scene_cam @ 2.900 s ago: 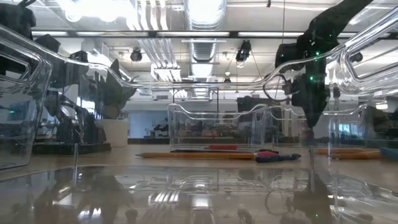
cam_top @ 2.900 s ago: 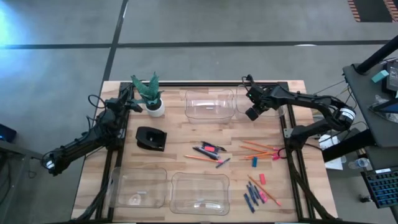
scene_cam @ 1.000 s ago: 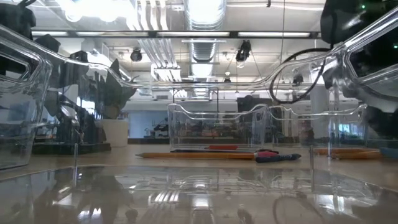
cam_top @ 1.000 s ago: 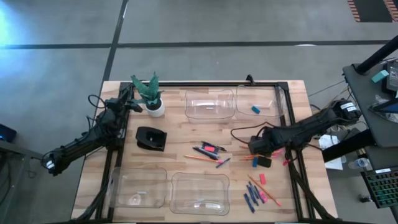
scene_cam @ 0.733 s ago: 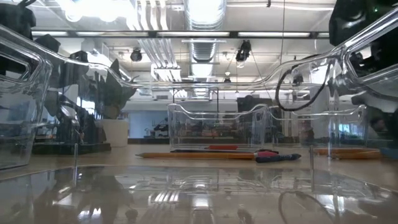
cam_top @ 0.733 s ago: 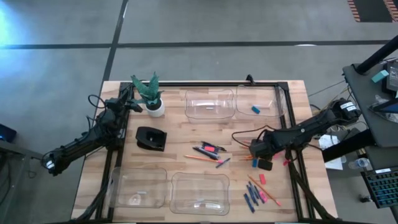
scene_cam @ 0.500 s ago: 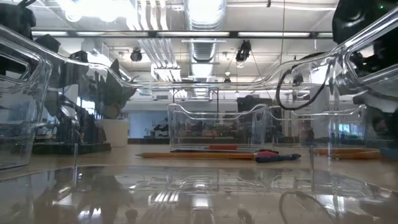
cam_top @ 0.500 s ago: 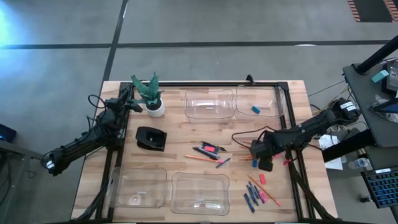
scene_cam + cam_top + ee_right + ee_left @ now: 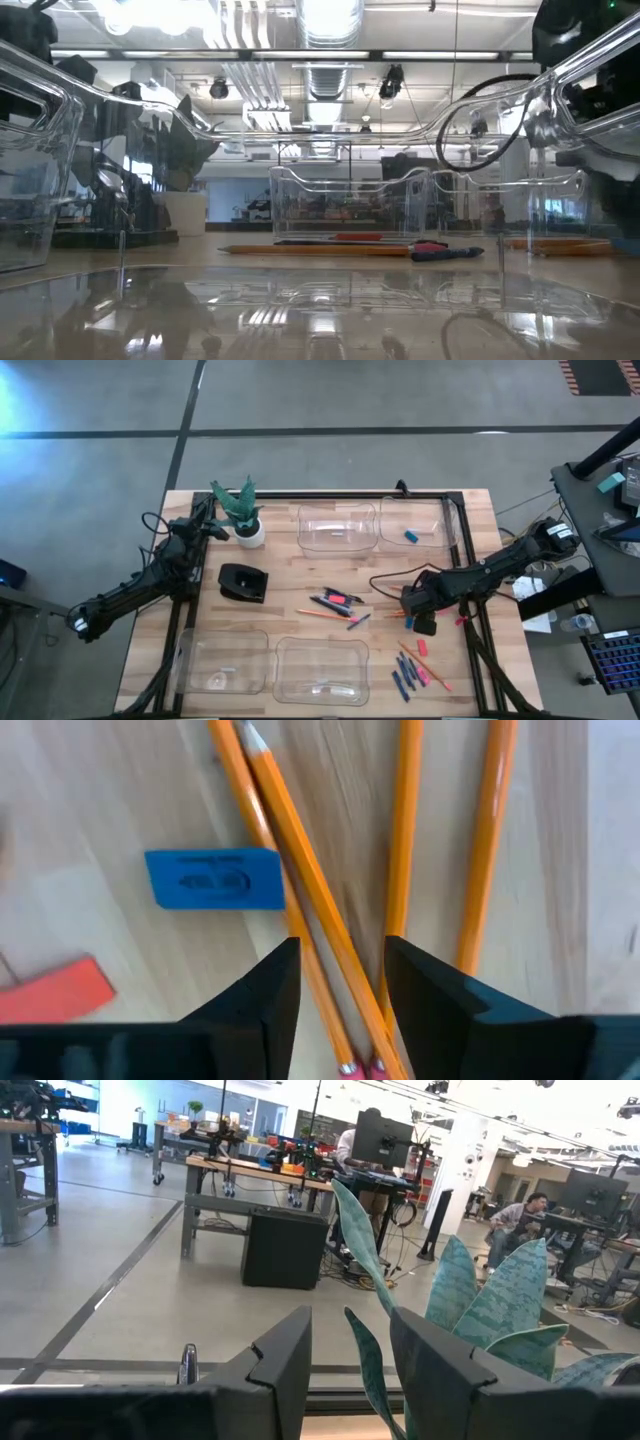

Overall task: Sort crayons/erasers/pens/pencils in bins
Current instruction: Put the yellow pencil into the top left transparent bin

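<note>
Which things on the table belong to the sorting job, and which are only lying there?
For the job:
- pencils
- pens
- crayons
- erasers, one blue already in a bin
- four clear bins

Only lying there:
- potted plant
- small black box

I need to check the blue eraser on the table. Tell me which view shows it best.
The right wrist view: the blue eraser is plain to see, beside the orange pencils. The high view shows it small, partly hidden by the right claw; the low view doesn't show it clearly.
</note>
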